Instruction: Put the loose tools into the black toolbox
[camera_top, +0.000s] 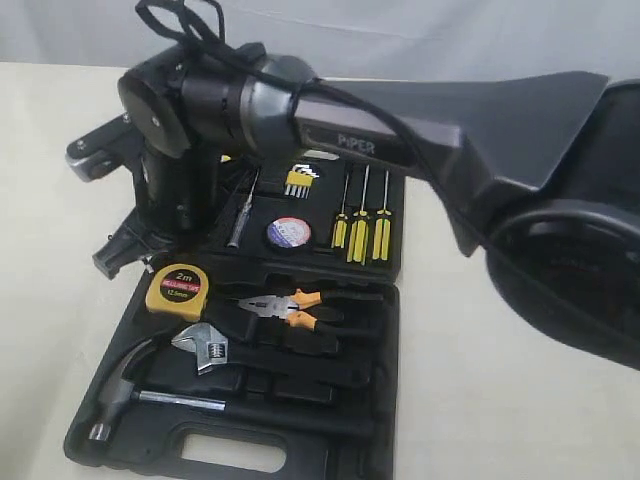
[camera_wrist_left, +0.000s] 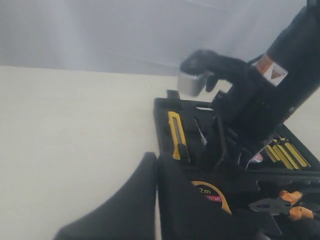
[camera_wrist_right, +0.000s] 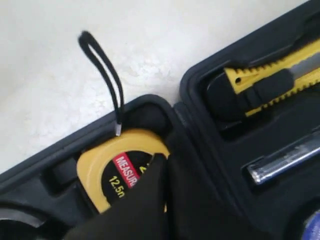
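The black toolbox (camera_top: 385, 400) lies open on the table. In its recesses sit the yellow tape measure (camera_top: 175, 290), the orange-handled pliers (camera_top: 292, 305) and the tape roll (camera_top: 288, 232). The yellow-black utility knife (camera_wrist_left: 175, 134) lies in the far half and is hidden by the arm in the exterior view. My right gripper (camera_wrist_right: 162, 159) is shut, and its tip is over the face of the tape measure (camera_wrist_right: 107, 170) with nothing held. Beyond it lies the knife (camera_wrist_right: 272, 82). My left gripper (camera_wrist_left: 156, 156) is shut and empty, well above the table and away from the toolbox.
A steel hammer (camera_top: 120, 390) and an adjustable wrench (camera_top: 205, 345) fill the near half. Three screwdrivers (camera_top: 362, 232) and hex keys (camera_top: 300, 180) sit in the far half. The right arm (camera_top: 340, 130) spans the box. The tape measure's strap (camera_wrist_right: 102, 70) lies on the cream table (camera_top: 500, 420).
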